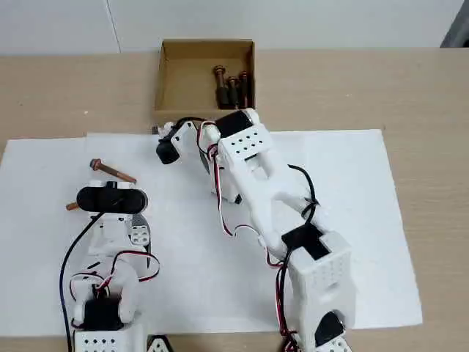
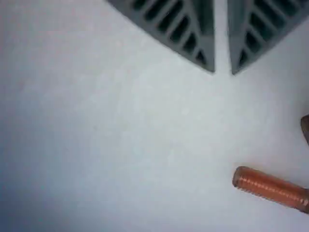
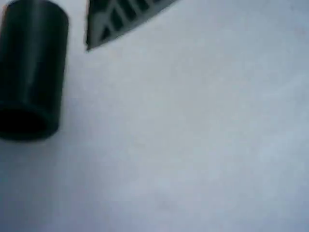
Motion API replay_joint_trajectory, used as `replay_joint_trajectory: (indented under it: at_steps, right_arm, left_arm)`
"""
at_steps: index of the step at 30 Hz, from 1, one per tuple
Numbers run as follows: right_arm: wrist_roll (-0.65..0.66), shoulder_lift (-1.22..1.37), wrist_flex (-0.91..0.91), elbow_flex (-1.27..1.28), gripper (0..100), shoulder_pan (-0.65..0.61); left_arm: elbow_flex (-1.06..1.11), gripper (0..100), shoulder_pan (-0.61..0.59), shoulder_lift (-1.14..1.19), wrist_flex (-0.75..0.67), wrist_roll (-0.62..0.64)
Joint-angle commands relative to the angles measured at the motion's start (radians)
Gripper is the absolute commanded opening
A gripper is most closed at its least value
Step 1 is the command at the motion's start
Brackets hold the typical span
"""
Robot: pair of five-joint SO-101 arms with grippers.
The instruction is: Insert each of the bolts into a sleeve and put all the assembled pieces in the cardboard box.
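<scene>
A copper bolt [image 1: 113,171] lies on the white paper [image 1: 344,220], just beyond my left arm [image 1: 110,199]. The tip of a second bolt [image 1: 71,207] shows beside that arm. In the left wrist view my left gripper [image 2: 223,71] hovers with its fingers nearly together and nothing between them, a threaded bolt end [image 2: 270,188] close by. My right gripper [image 1: 163,139] sits at the front left corner of the cardboard box [image 1: 170,73]. A black sleeve [image 3: 31,72] lies beside one of its fingers [image 3: 120,19], with a gap between them. Assembled pieces [image 1: 231,86] rest inside the box.
The box stands on the wooden table [image 1: 410,88] just past the paper's far edge. The right arm [image 1: 267,183] stretches diagonally across the middle of the paper. Bare paper lies to its right and between the two arms.
</scene>
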Motion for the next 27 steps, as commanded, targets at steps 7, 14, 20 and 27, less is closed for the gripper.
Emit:
replay_joint_trajectory:
  at_steps: [7, 14, 20, 27]
  right_arm:
    - [0.005, 0.059, -0.059, -0.006, 11.5, -0.007]
    - [0.005, 0.120, -0.065, -0.006, 10.6, -0.007]
    - [0.006, 0.165, -0.065, -0.008, 1.2, -0.007]
    - [0.005, 0.091, -0.058, -0.011, 1.2, -0.007]
  left_arm:
    - [-0.015, 1, -0.003, -0.009, 0.005, -0.005]
    - [-0.015, 1, -0.003, -0.009, 0.005, -0.005]
    - [-0.015, 1, -0.003, -0.009, 0.005, -0.005]
    - [-0.015, 1, -0.003, -0.009, 0.005, -0.005]
